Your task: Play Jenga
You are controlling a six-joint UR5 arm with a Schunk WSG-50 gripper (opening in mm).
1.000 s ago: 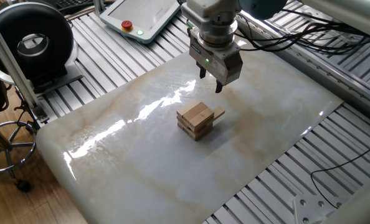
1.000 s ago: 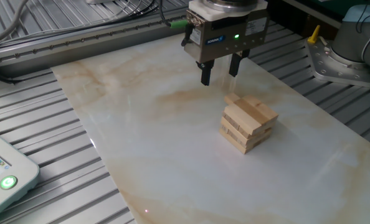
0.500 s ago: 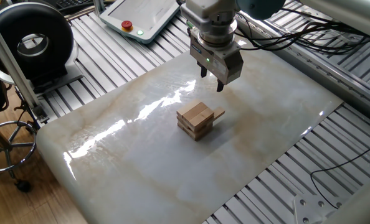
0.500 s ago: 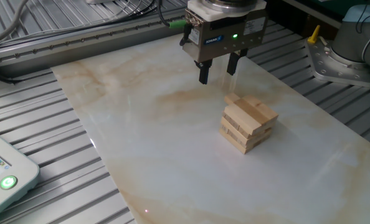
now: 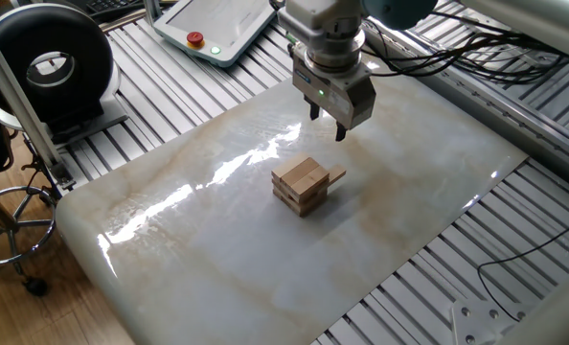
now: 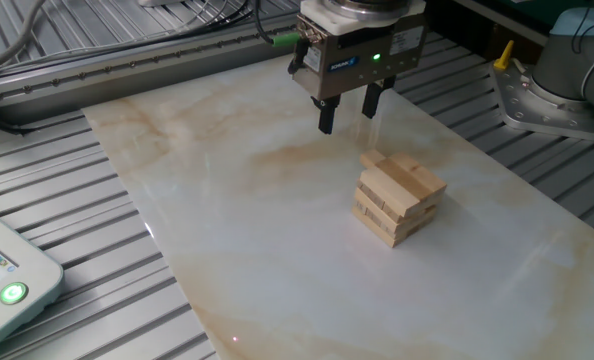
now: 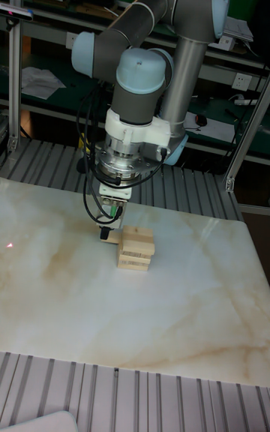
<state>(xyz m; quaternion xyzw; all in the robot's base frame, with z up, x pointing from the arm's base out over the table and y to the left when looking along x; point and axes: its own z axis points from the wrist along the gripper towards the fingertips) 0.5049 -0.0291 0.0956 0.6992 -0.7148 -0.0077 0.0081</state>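
Observation:
The Jenga tower (image 5: 302, 184) (image 6: 397, 198) (image 7: 136, 250) is a low stack of light tan blocks in crosswise layers, near the middle of the marble slab (image 5: 198, 249). One slim block (image 5: 336, 175) (image 6: 374, 159) sticks out of its side toward the arm. My gripper (image 5: 325, 125) (image 6: 349, 120) (image 7: 107, 233) hangs in the air a little beyond that protruding end, apart from the tower. It is open and its fingers point down with nothing between them.
A teach pendant (image 5: 217, 24) lies on the slatted metal table behind the slab. A black round device (image 5: 45, 62) and a stool (image 5: 7, 220) stand at the left. Cables (image 5: 457, 53) run along the far right edge. A box with a green light (image 6: 7, 285) sits near one corner.
The gripper has barely moved, staying open. The tower and its protruding block have not moved.

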